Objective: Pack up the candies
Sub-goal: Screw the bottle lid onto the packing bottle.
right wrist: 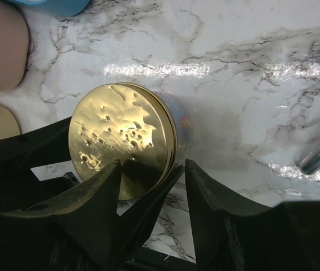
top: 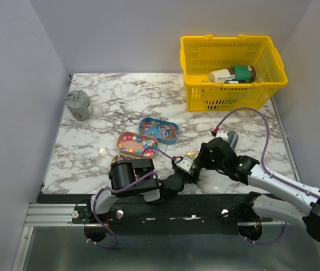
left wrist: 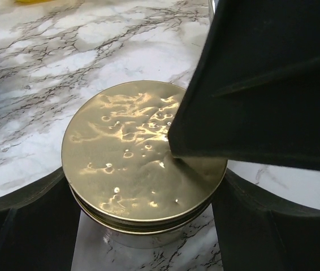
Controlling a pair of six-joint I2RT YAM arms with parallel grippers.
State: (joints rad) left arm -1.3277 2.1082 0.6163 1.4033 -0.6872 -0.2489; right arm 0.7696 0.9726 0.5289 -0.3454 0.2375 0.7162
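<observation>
Left wrist view has the jar (left wrist: 127,240) upright on the counter (left wrist: 92,45), near the middle of its near edge. The left fingers (left wrist: 24,226) are closed wide on it, one against each side of the body just under the lid (left wrist: 132,158). That hold looks meant to pin the jar so it cannot spin.

One of the right fingers (left wrist: 262,84) reaches in and rests its tip on the lid's top. In the right wrist view that pair stands partly apart at the lid's rim, and I cannot tell whether it pinches anything. I judge the lid is about to be twisted off so the jar can be filled.

The lid is a flat gold metal disc, shiny and pocked with small dents. The body below is clear, with a blur of colour showing through. The counter is glossy white marble with grey veins.

The candies (top: 143,145), small, smooth and bright, lie not yet packed in a shallow oval tan tin (top: 121,141) and a blue tin (top: 173,126) toward the counter's middle, just beyond the jar.
</observation>
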